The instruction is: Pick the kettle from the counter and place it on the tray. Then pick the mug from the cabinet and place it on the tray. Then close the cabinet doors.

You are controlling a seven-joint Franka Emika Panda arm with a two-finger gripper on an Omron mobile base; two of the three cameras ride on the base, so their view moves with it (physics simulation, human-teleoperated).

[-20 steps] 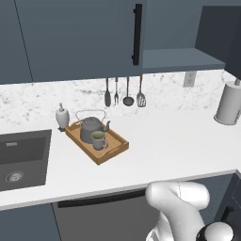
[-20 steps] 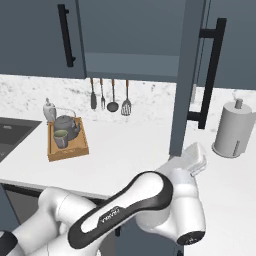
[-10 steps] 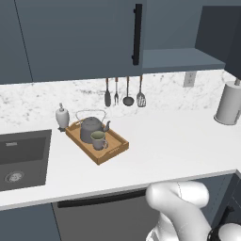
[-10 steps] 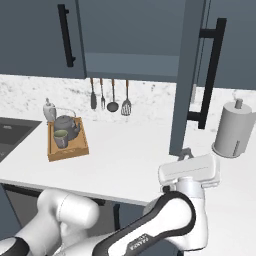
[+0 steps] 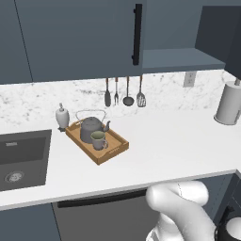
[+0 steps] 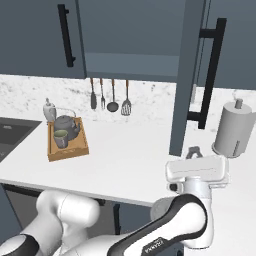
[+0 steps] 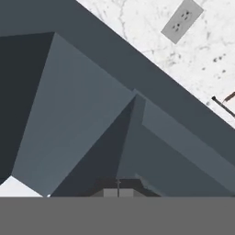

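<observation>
With kettle (image 5: 89, 130) and mug (image 5: 98, 140) both in the tray (image 5: 116, 150) near the surface's (image 5: 164, 141) back-left, only the open right cabinet door (image 6: 186, 75) remains. Pincer (image 7: 118, 189) together, empty, facing the cabinet interior; it should push the door's outer edge steadily shut.

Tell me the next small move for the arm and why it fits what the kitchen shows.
Probably bring the shut gripper against the outer face of the open right cabinet door and push it closed. The kettle and the mug already sit on the tray, and in the right base view the door stands edge-on with the hand just below it, so closing seems to be what is left.
</observation>
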